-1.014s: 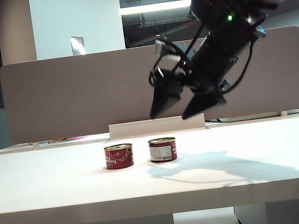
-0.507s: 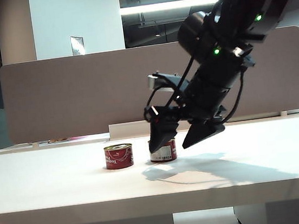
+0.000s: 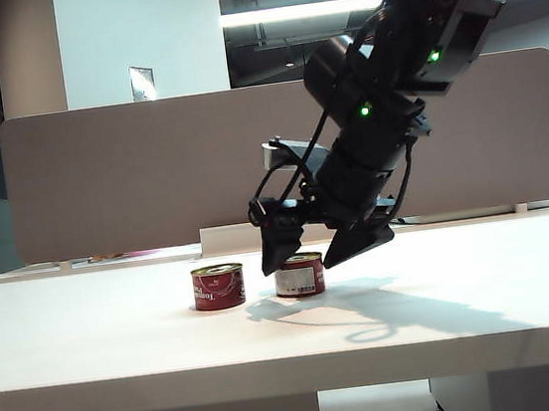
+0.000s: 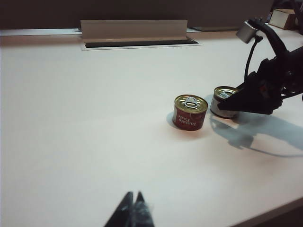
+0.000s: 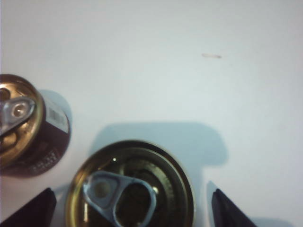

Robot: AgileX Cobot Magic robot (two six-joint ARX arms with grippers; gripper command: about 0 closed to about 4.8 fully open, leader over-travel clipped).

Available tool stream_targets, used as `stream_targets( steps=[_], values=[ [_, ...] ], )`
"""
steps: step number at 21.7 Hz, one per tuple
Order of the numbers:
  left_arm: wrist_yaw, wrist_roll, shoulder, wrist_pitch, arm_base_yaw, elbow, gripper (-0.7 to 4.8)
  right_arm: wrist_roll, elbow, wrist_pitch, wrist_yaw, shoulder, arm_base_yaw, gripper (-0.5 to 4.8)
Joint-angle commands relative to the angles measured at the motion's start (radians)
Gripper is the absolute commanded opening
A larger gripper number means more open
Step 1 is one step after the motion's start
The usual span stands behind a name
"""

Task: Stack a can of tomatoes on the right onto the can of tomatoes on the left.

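Note:
Two short red tomato cans stand side by side on the white table (image 3: 90, 338). The left can (image 3: 218, 287) (image 4: 190, 112) (image 5: 21, 127) stands alone, untouched. Over the right can (image 3: 299, 275) (image 4: 222, 100) (image 5: 130, 187) my right gripper (image 3: 311, 258) (image 5: 131, 208) is open and points down, one black fingertip (image 5: 35, 210) on each side of the pull-tab lid, neither touching it. My left gripper (image 4: 133, 201) is shut and empty, hovering over bare table far from both cans; it does not show in the exterior view.
A grey partition (image 3: 101, 177) closes the back of the table, with a white cable slot (image 3: 288, 232) (image 4: 135, 29) in front of it. The table's front edge (image 3: 275, 376) runs well in front of the cans. The right arm's cables (image 4: 248, 56) hang above the right can.
My right arm has come down and to the left, from high above the table to the right can, its open jaws now on either side of it. The cans and left gripper have not moved.

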Motion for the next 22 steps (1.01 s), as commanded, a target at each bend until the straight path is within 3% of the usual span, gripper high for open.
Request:
stream_targets(
  steps=[1, 9, 13, 17, 22],
  values=[
    [0.004, 0.0, 0.001, -0.002, 0.001, 0.003, -0.06, 0.006, 0.006, 0.007, 0.004, 0.002, 0.002, 4.79],
    [0.004, 0.0, 0.001, -0.002, 0.001, 0.003, -0.06, 0.006, 0.007, 0.035, 0.005, 0.025, 0.002, 4.71],
    [0.004, 0.001, 0.001, -0.002, 0.001, 0.003, -0.06, 0.006, 0.007, 0.056, 0.019, 0.029, 0.002, 3.9],
    [0.004, 0.0, 0.001, -0.002, 0.001, 0.003, -0.06, 0.006, 0.007, 0.082, 0.019, 0.029, 0.002, 3.79],
    [0.004, 0.001, 0.001, -0.002, 0.001, 0.003, -0.06, 0.006, 0.007, 0.086, 0.019, 0.032, 0.002, 2.62]
  ],
)
